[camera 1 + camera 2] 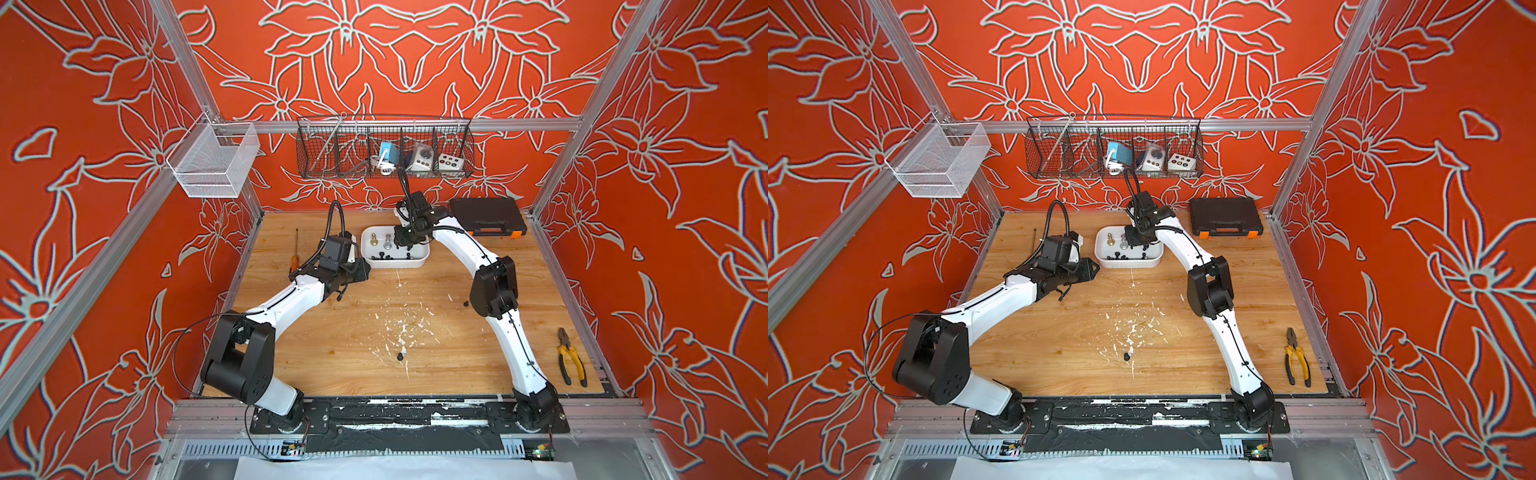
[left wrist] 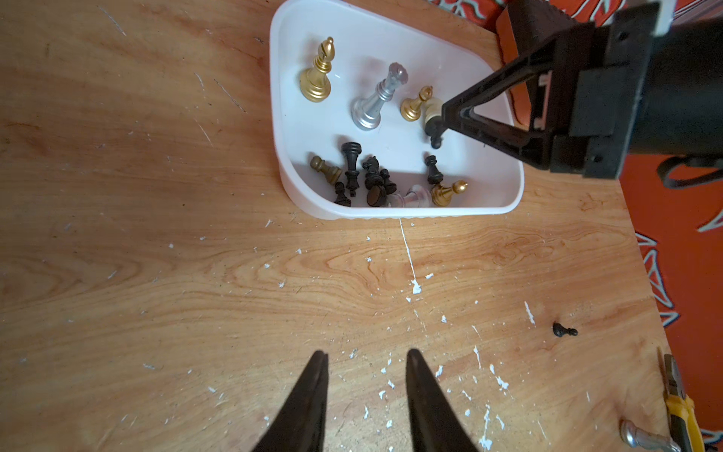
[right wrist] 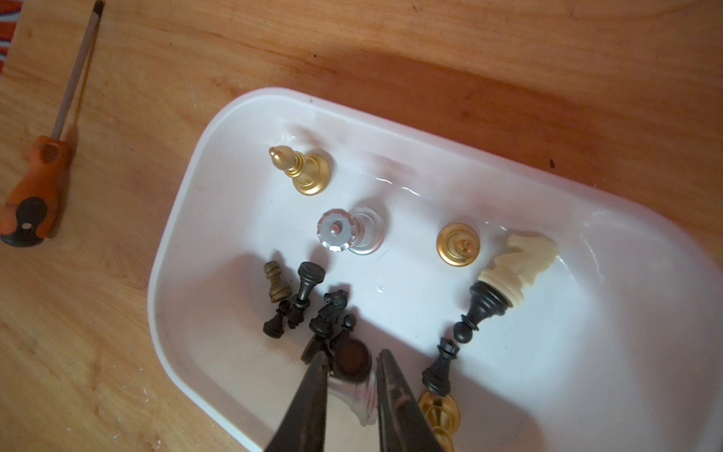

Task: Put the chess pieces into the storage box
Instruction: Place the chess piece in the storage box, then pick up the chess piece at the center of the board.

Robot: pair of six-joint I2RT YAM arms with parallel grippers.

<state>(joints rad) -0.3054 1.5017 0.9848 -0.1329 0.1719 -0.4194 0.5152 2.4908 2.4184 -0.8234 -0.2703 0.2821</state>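
Chess pieces (image 3: 332, 309) mostly lie in the storage box (image 1: 399, 262) at the table's (image 1: 332, 332) twelve o'clock, the right gripper (image 3: 352, 354) above them and the left gripper (image 2: 366, 352) at nine both slightly parted and empty — one black pawn (image 1: 400, 356) at six and a second pawn (image 1: 466, 304) at three remain outside.

My bench (image 2: 156, 235) is grained wood, scratched and white-flecked. The storage box (image 3: 195, 219) is smooth, glossy white plastic; its chess pieces (image 3: 307, 174) shine gold and silver or look matt black.
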